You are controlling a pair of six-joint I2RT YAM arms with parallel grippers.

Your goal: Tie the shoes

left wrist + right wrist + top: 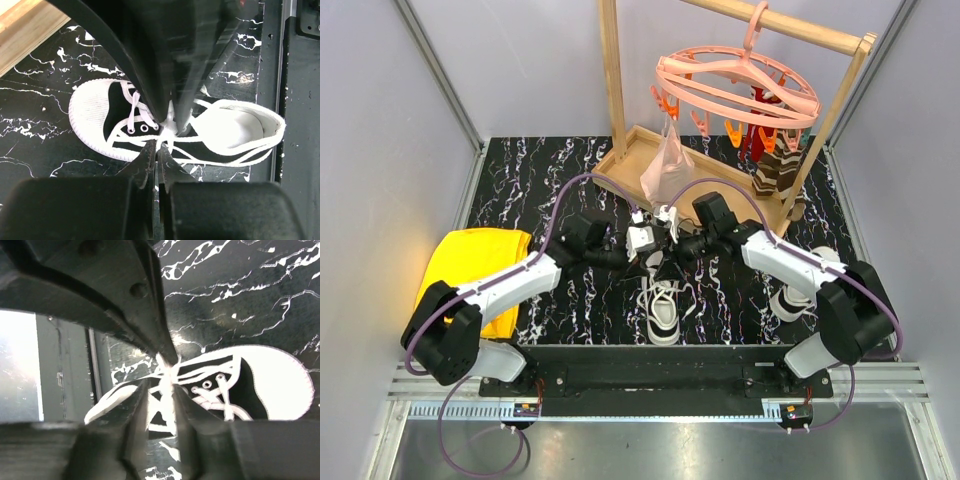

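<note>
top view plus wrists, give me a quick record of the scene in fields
left end effector: shut on lace
right end effector: slightly open around lace
shoe: centre, under both end effectors, heel toward near edge
other shoe: to its right, partly hidden
cloth: yellow, far left
rack: wooden, at back, holds pink hanger and socks

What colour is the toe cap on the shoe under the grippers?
White; the toe cap shows best in the left wrist view.
</note>
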